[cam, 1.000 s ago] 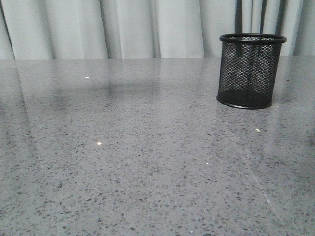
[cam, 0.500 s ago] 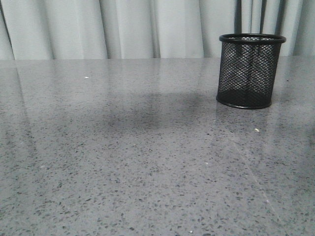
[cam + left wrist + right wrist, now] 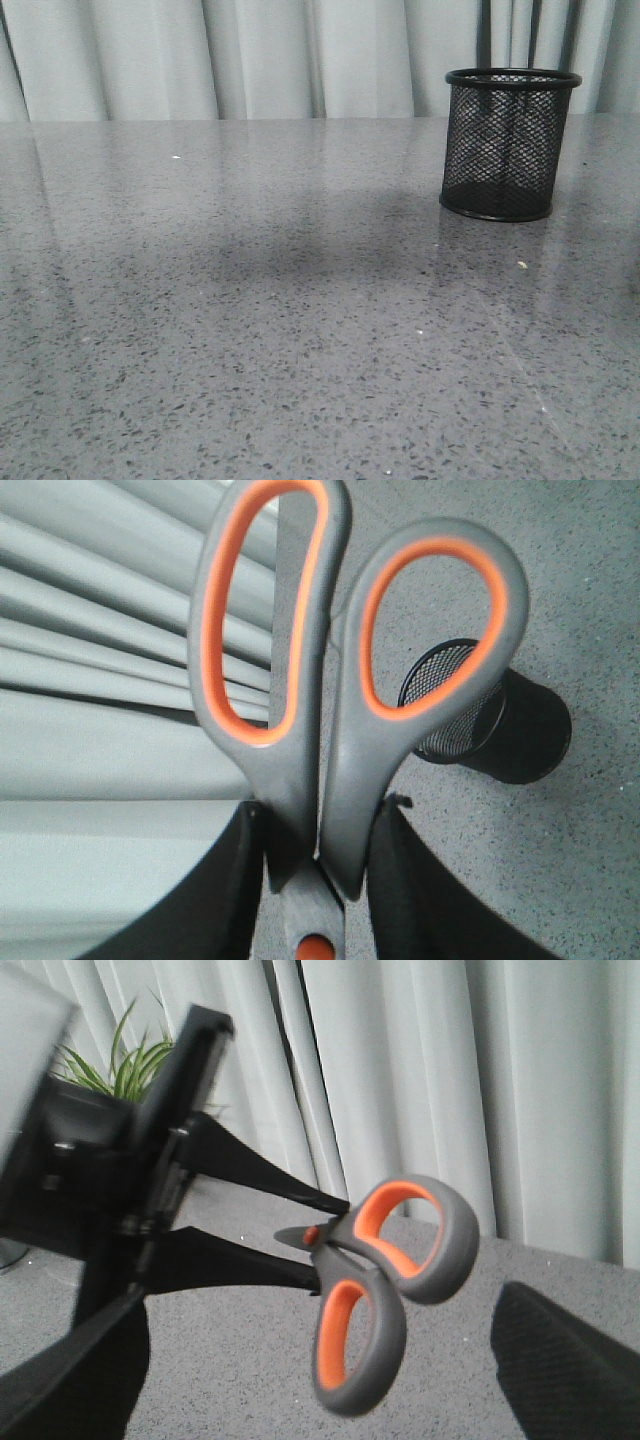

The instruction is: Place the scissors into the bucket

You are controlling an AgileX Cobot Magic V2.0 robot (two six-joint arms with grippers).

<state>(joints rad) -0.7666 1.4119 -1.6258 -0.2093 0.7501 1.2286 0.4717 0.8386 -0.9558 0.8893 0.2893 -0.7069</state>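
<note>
Jaws of the left gripper (image 3: 315, 880) were clenched on the scissors (image 3: 330, 710) near the pivot, handles outward, airborne. Right jaws were open. Recommended aligning blades vertically above the bucket (image 3: 511, 143), far-right on the bench (image 3: 250, 330).

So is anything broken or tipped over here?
Nothing stands out. The bucket stands upright on the table, looking undamaged. The scissors are whole, handles together, clamped in the left gripper above the table, not yet in the bucket.
</note>
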